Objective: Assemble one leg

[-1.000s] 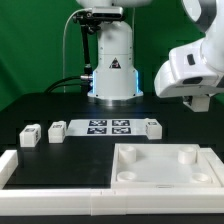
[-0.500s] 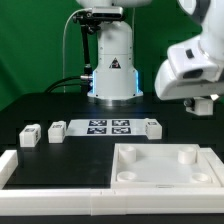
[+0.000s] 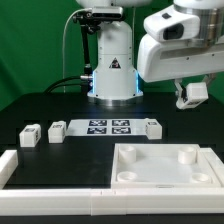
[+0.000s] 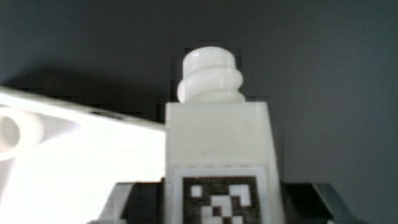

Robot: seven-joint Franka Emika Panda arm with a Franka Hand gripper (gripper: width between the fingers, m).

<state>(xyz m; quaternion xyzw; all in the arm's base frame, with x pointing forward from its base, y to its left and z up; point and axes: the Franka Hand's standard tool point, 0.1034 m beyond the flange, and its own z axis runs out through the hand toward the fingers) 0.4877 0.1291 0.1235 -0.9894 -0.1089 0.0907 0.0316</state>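
Leg (image 4: 217,130) inside the claw (image 3: 192,97) (tag (image 4: 217,199) visible)

Marker board (image 3: 108,127) behind tray (image 3: 160,172); leg (image 3: 57,129) on exterior view's right.

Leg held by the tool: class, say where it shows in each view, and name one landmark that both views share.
Exterior view: the leg sits in the tool, in the air at the exterior view's right, higher than the tray.
Wrist view: the leg fills the middle of the picture, gripped by the tool.
Shared landmark: the tray, seemingly the white piece beside the leg.
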